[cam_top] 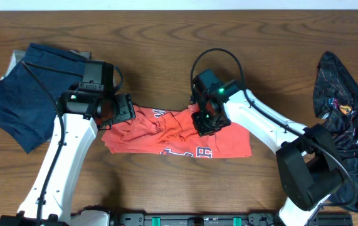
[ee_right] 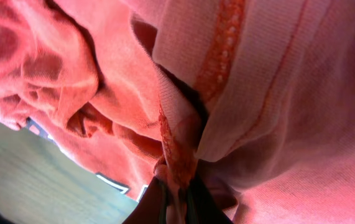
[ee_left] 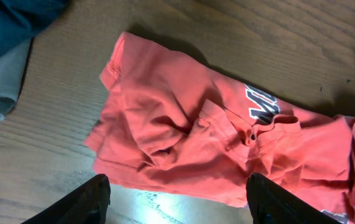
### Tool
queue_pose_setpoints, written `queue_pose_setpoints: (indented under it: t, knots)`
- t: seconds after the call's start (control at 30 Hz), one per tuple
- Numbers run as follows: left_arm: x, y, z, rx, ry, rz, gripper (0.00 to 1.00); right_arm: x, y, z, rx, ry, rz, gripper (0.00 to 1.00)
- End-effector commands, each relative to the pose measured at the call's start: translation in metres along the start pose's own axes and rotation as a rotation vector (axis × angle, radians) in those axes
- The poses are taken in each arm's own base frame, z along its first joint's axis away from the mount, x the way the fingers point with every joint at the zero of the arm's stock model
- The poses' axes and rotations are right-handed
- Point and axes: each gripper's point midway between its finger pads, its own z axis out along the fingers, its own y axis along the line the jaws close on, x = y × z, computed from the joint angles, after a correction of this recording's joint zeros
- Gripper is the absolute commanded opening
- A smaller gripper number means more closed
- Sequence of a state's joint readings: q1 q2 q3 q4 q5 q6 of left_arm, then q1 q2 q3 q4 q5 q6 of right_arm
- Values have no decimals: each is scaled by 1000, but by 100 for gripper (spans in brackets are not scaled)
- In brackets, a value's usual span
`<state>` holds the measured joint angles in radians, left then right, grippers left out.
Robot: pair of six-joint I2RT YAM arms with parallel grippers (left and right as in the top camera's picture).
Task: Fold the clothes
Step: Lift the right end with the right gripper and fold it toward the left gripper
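Looks down on a brown wooden table. Near the middle, a coral-red T-shirt, spread low but rumpled, with white-and-dark lettering along its near edge and a scrap more at its far edge. Over its left end, the left gripper, black, at the tip of a white arm reaching in from the near left. Right of centre, the right gripper, pointing down into bunched cloth, with a black cable looping beyond it. At far left, a heap of navy-blue garments. At the right edge, a black shiny patterned garment, crumpled beside the right arm's base.
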<state>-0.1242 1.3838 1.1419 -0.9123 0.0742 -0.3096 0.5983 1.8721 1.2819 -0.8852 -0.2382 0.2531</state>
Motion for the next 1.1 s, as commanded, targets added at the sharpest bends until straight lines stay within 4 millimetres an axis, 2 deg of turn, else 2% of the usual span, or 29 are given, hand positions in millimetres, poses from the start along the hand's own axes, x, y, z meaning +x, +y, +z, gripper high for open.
queue_pose_setpoints:
  t: [0.0,0.07,0.2,0.33,0.6,0.67,0.8,0.87,0.93,1.07]
  knots:
    - [1,5,2,-17,4,4,71,5,19,0,-50,20,-13,6]
    - [1,4,2,-16,3,4,71,6,23,1,-54,24,-22,8]
    - [1,4,2,-16,3,4,71,7,30,1,-83,25,-30,18]
    - [1,5,2,-20,2,4,73,5,22,-8,-77,30,-7,21]
    - [5,15,11,-70,14,3,81,-12,-4,-81,-86,-105,-12,27]
    - [6,20,16,-86,29,-4,84,-11,-20,-93,-39,-132,15,27]
    - [6,32,35,-117,84,-39,88,4,-77,-106,178,-114,209,28]
    - [7,38,49,-132,120,-38,90,16,-98,-110,253,-86,293,27]
    - [9,44,65,-145,163,-16,91,23,-110,-113,281,-66,339,28]
    - [20,51,98,-160,266,4,92,25,-118,-115,284,-62,367,28]
